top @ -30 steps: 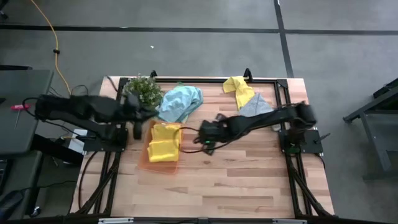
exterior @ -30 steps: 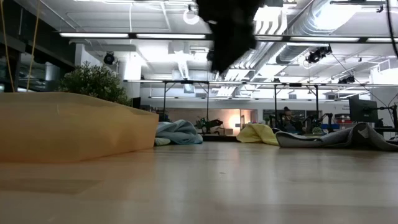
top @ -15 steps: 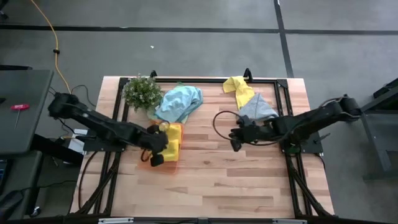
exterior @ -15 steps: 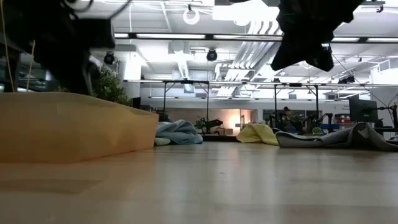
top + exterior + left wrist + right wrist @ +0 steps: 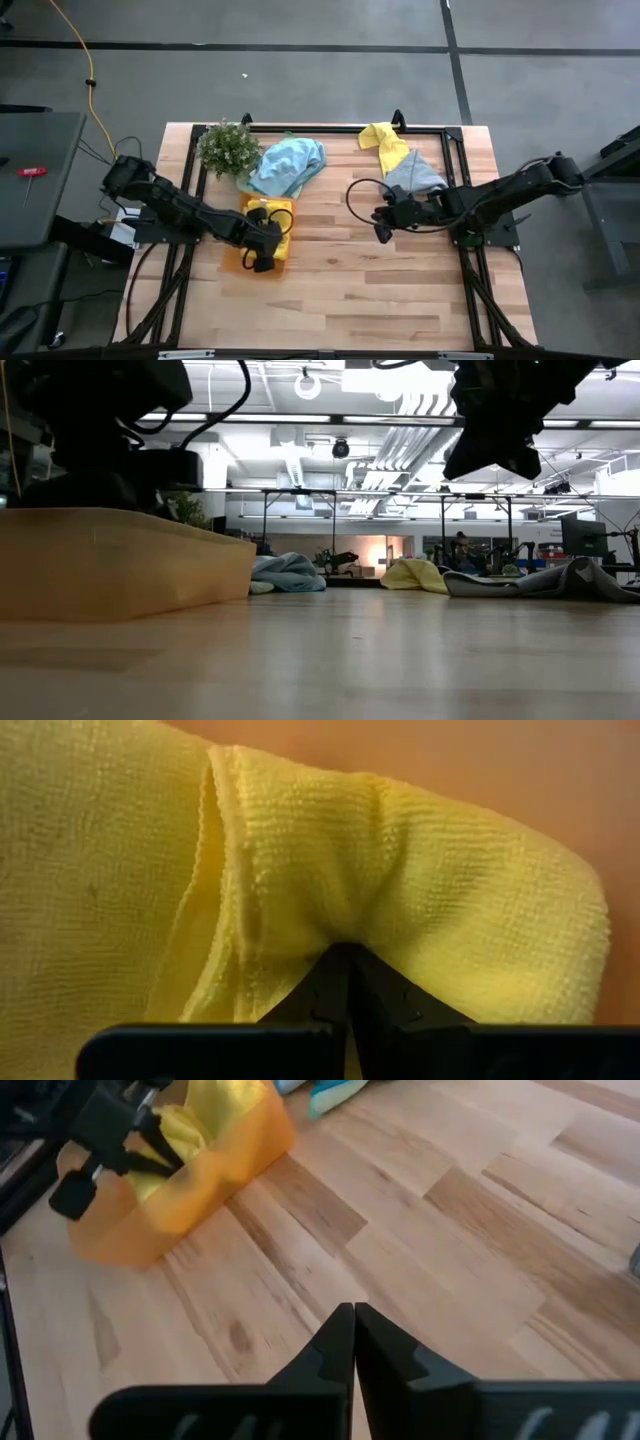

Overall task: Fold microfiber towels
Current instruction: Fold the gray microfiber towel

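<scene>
Left gripper (image 5: 262, 252) is down in the orange tray (image 5: 232, 262), its dark fingers (image 5: 330, 990) pinched together into the folded yellow towel (image 5: 420, 910). The left wrist view shows the cloth up close: a nubby, looped weave, a stitched hem running along one fold, and a soft rounded bulge bunching right where the fingertips meet. No label or writing shows on it anywhere.

From above, that yellow towel (image 5: 278, 215) lies inside the tray, and the tray is a flat, see-through orange rectangle on the pale wooden table (image 5: 400, 290), a top of long butcher-block strips. From table height the tray's wall (image 5: 120, 560) reads as a smooth, cloudy amber panel.

Right gripper (image 5: 381, 222) hangs over bare wood well to the right of the tray, fingers (image 5: 340, 1345) pressed together on nothing.

Beyond the tray, a rumpled light blue towel (image 5: 289, 164) sits in a loose heap, touching a small bushy green plant (image 5: 228, 146). Farther right of the tray, near the table's far edge, a second yellow towel (image 5: 383, 142) is crumpled against a grey towel (image 5: 412, 172), which spreads into a rough triangle.
</scene>
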`<state>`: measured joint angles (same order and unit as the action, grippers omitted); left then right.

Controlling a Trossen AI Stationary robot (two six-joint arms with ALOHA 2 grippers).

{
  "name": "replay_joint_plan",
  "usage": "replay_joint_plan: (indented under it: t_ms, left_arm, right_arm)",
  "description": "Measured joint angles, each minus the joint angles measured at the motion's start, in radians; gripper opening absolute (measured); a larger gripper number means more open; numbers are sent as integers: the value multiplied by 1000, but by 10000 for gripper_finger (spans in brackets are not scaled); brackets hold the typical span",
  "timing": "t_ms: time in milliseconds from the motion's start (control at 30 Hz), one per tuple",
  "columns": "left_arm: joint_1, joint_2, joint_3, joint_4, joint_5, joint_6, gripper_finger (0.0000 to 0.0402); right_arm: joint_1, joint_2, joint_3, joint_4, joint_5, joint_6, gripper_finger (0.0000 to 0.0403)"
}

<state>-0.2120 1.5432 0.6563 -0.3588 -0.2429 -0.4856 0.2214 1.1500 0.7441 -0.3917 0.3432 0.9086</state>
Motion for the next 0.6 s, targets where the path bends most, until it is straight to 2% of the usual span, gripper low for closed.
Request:
replay_joint_plan:
  t_ms: [67,233,600]
  left_arm:
    - [-5,0,0,-4,-6,-43,0]
    - [-17,2,-1,-14,-18,-281,0]
    - [-135,4,-3,-27,-107,-784,0]
  right_arm:
    - [0,0,0,-8,-11,-15,1]
    - [0,0,0,-29,-14,-19,0]
    - [0,0,0,-30,-13,-19,0]
